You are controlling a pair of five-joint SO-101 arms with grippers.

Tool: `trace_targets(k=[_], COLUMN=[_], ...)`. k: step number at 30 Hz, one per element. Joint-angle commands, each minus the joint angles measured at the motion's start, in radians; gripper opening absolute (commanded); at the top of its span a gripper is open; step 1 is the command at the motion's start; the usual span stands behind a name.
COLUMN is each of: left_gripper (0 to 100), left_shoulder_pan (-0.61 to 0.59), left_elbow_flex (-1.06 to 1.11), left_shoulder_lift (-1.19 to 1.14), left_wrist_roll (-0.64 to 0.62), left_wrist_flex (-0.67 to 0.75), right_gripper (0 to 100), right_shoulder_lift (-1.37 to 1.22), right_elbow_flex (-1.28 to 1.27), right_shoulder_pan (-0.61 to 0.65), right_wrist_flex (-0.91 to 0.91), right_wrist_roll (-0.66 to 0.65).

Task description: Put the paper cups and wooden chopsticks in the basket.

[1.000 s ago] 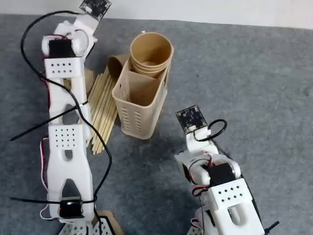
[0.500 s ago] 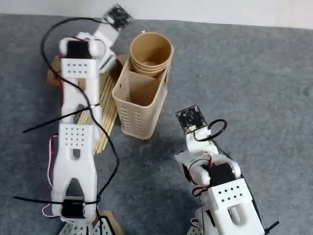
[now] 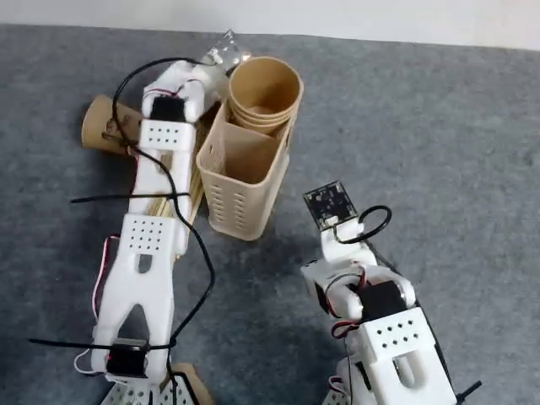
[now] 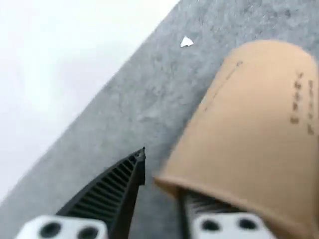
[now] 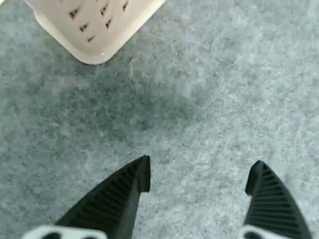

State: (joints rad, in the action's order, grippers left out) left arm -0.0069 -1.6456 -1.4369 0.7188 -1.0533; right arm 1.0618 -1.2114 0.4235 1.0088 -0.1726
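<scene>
High view has a stack of brown paper cups (image 3: 263,89) standing in the far end of a beige perforated plastic basket (image 3: 239,190) on the grey carpeted tabletop (image 3: 439,152). The stack is just beside the wrist end of the white left arm (image 3: 143,245). A bundle of pale wooden chopsticks (image 3: 192,198) lies flat against the basket, mostly under that arm. A loose brown paper cup (image 3: 105,126) lies on its side on the arm's other side, away from the basket.

Left wrist view puts the black left tool (image 4: 160,193) right at the rim of a brown printed cup (image 4: 249,134), which reaches away from it over the carpet. The tool is closing but not yet clamped on that rim; I cannot tell which cup this is.

Right wrist view shows the black right tool (image 5: 200,167) spread wide with nothing in it, above bare carpet. The basket's rounded bottom corner is ahead of it, well apart.
</scene>
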Motion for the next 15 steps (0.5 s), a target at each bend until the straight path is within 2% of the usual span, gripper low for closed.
trace_targets(k=[1, 4, 15], left_gripper=[0, 0, 0], left_shoulder_pan=[0.013, -0.042, -0.176], left_elbow_flex=[-0.021, -0.019, -0.019], left_shoulder_lift=[0.008, 0.085, 0.496], left_wrist_roll=[0.048, -0.026, -0.101], left_wrist_flex=[-0.023, -0.051, -0.384], right_gripper=[31.0, 31.0, 31.0], right_shoulder_lift=[0.013, 0.013, 0.013], right_elbow_flex=[0.004, 0.004, 0.004], right_shoulder_pan=[0.005, 0.005, 0.001], right_wrist_flex=[-0.015, -0.015, -0.015], right_wrist_roll=[-0.011, -0.011, -0.009])
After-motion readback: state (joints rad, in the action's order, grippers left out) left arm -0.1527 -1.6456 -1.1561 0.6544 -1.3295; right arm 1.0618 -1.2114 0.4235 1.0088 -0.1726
